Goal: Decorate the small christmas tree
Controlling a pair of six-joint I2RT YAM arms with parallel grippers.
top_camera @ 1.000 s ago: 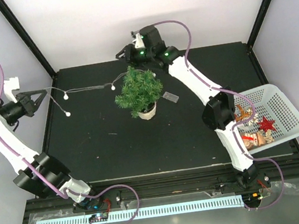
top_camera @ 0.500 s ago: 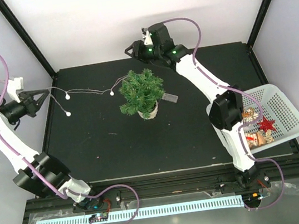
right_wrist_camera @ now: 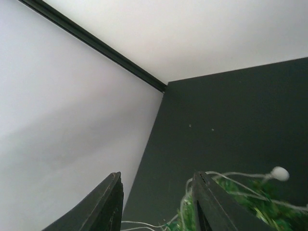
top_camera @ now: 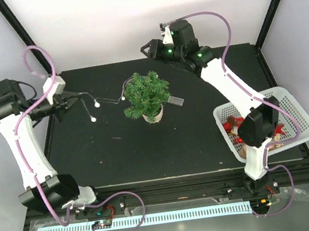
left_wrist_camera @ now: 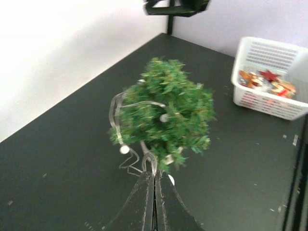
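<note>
1. Left claw [left_wrist_camera: 155,175] is pinched fully together on the thin silvery wire of a light string [left_wrist_camera: 138,103]. The string is dotted with small round white bulbs [left_wrist_camera: 124,149], and the wire kinks into loops right at the fingertips.
2. From that pinch the string runs to the small christmas tree [top_camera: 146,93], a bushy dark-green miniature of bristly needle branches. It stands upright in a small white round pot [top_camera: 153,115] near the middle of the matt black table [top_camera: 119,150]. One loop lies draped across the side facing the claw, with a bulb among the needles.
3. The step in hand looks like winding the string round the tree. It would go best with a firm grip, the wire carried in an arc above the branch tips and then lowered into them. Tension should stay light, since a tree this slight on so small a base would probably tip or drag under a tug.
4. The wire looks springy and likely to hold its kinks. The needles should snag it, which would help it stay put.
5. Right claw [right_wrist_camera: 156,178] hangs over the table's back edge behind the tree, jaws apart with nothing between them, placed to take the wire.
6. At the table's right edge, well apart from the tree, a white perforated plastic basket [top_camera: 290,92] holds ornaments, among them a red star [left_wrist_camera: 268,74].
</note>
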